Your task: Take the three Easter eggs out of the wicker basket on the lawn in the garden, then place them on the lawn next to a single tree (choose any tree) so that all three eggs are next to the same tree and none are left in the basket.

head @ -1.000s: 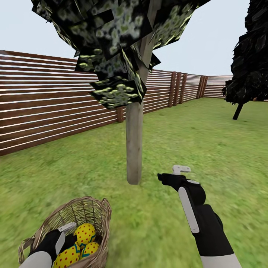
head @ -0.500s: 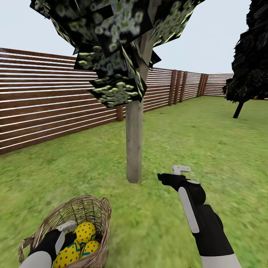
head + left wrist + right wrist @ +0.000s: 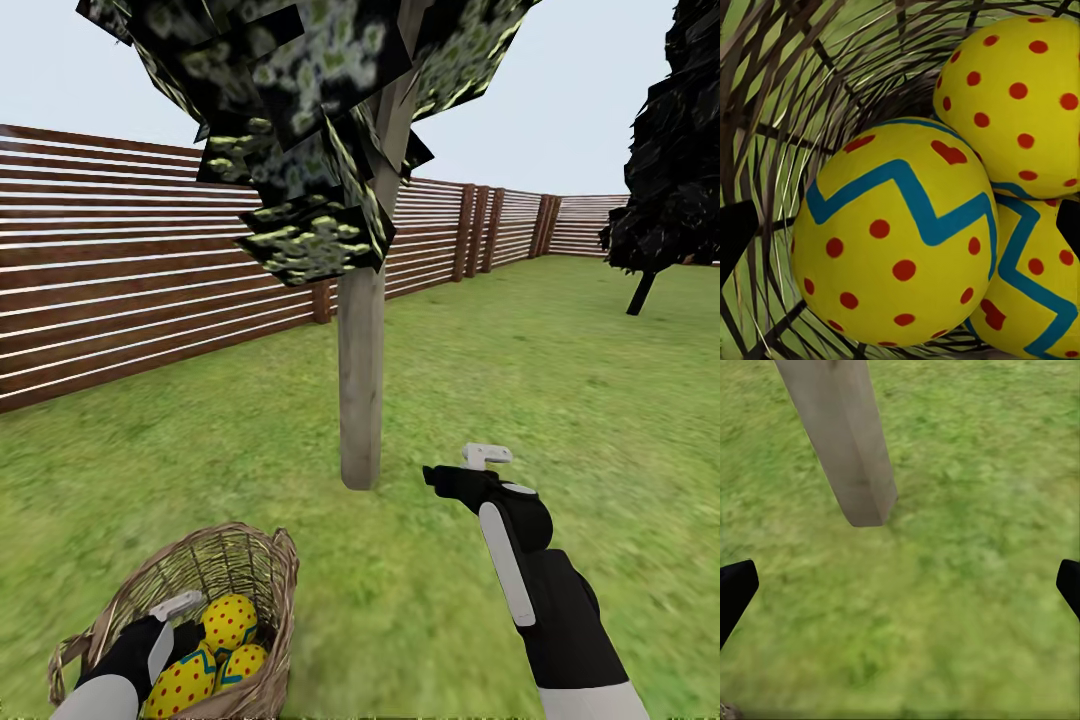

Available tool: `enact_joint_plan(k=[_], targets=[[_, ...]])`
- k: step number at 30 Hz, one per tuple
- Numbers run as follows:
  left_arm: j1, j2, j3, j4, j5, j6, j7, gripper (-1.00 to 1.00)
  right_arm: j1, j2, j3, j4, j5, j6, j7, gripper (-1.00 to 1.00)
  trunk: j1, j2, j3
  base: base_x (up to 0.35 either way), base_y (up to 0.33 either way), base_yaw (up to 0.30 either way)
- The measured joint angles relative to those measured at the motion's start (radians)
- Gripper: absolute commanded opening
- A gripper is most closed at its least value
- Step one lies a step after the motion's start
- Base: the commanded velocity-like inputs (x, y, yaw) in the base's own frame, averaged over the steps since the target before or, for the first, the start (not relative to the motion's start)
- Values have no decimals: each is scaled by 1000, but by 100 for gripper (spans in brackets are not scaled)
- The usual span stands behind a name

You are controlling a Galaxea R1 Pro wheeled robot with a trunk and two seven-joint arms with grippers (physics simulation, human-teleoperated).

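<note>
On my far left the basket [image 3: 215, 600] is cut by the lower edge of the head view, and my left arm covers part of its inside. My left gripper [image 3: 172, 625] is down in it among the three eggs [image 3: 228, 622]. From the head I can't make out its fingertips. In the left wrist view two dark finger [image 3: 733, 240] tips sit at the edges, spread wide, and the nearest egg [image 3: 896, 244], the one with the blue zigzag, lies between them and just ahead. I can't tell whether either tip touches it, and nothing is gripped. The other two eggs sit just past it and to one side, each partly hidden behind it, against the woven wall [image 3: 787, 82].

The tree [image 3: 361, 385] stands straight ahead of me, and its trunk meets the grass just ahead and to the left of my right gripper [image 3: 470, 468]. Its crown runs off the top of the picture. The right gripper hovers over the lawn [image 3: 560, 400] with nothing in it; in the right wrist view its fingertips [image 3: 735, 589] are wide apart, with the trunk base [image 3: 851, 457] ahead between them.

A slatted wooden fence [image 3: 150, 300] closes the garden on the left and far side. A black tree [image 3: 665, 190] on the far right is cut by the frame.
</note>
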Motion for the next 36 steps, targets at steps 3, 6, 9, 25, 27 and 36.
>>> enact_joint_plan(k=[3, 6, 9, 25, 27, 36], targets=[[0, 0, 0, 1, 0, -6, 0, 100, 0, 0, 0, 0, 0, 0, 0, 100, 1, -1, -12, 0, 0, 0], [0, 0, 0, 3, -1, -10, 0, 100, 0, 0, 0, 0, 0, 0, 0, 100, 2, -1, -19, 0, 0, 0], [0, 0, 0, 6, -1, -14, 0, 100, 0, 0, 0, 0, 0, 0, 0, 100, 2, -1, -19, 0, 0, 0], [0, 0, 0, 12, -3, -18, 0, 100, 0, 0, 0, 1, 0, 0, 0, 100, 6, -3, -50, 0, 0, 0], [0, 0, 0, 12, -4, -19, 0, 100, 0, 0, 0, 1, 0, 0, 0, 100, 6, -3, -50, 0, 0, 0], [0, 0, 0, 9, -5, -20, 0, 100, 0, 0, -1, 1, 0, 0, 0, 100, 6, -3, -50, 0, 0, 0]])
